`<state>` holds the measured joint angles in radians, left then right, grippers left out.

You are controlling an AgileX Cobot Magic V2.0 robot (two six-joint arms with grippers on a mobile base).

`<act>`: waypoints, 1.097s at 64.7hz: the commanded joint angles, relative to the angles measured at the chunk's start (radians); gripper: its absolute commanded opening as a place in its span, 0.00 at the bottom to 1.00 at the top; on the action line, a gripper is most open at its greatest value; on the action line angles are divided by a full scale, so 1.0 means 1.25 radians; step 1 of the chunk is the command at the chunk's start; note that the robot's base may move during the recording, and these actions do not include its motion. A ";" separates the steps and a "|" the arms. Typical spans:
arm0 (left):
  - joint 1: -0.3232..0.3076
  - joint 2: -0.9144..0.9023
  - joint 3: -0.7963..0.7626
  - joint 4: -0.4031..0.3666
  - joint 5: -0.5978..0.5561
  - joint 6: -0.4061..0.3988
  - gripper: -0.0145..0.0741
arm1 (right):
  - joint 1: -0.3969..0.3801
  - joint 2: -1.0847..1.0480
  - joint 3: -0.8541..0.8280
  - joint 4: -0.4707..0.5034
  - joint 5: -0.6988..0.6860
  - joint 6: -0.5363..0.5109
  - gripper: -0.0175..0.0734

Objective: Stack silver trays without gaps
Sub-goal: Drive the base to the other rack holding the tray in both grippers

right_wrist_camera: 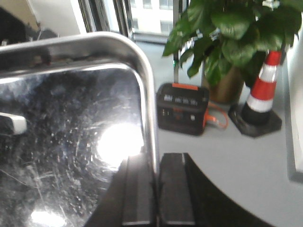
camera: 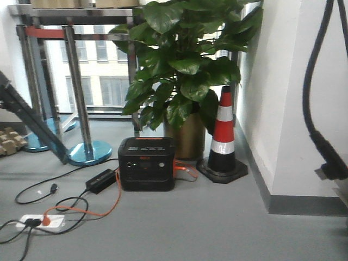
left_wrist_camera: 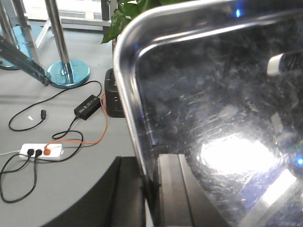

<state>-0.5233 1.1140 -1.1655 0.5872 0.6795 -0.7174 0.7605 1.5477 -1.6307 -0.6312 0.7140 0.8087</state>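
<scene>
A silver tray (left_wrist_camera: 213, 109) fills the right of the left wrist view, held up in the air above the floor, its scratched inside mirroring a bright light. My left gripper (left_wrist_camera: 150, 189) is shut on its left rim, one finger inside and one outside. In the right wrist view the same kind of silver tray (right_wrist_camera: 71, 142) fills the left side, and my right gripper (right_wrist_camera: 156, 189) is shut on its right rim. The front view shows neither tray nor grippers. No other trays are in view.
A potted plant (camera: 185, 70), a striped traffic cone (camera: 222, 136) and a black power station (camera: 147, 163) stand on the grey floor by a white wall. Cables and a power strip (camera: 41, 221) lie at the left, near chrome stanchions (camera: 81, 98).
</scene>
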 commanded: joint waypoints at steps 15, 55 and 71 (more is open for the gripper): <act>-0.023 0.000 -0.005 -0.015 -0.118 0.020 0.15 | 0.022 0.000 -0.004 0.047 -0.281 0.002 0.13; -0.023 0.000 -0.005 -0.015 -0.116 0.020 0.15 | -0.019 0.004 -0.004 0.005 -0.343 0.004 0.13; -0.023 0.000 -0.005 -0.014 -0.117 0.020 0.15 | -0.026 0.004 -0.004 0.014 -0.302 0.017 0.13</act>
<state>-0.5211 1.1070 -1.1655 0.5892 0.6914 -0.7270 0.7048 1.5477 -1.6307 -0.6815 0.4504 0.7964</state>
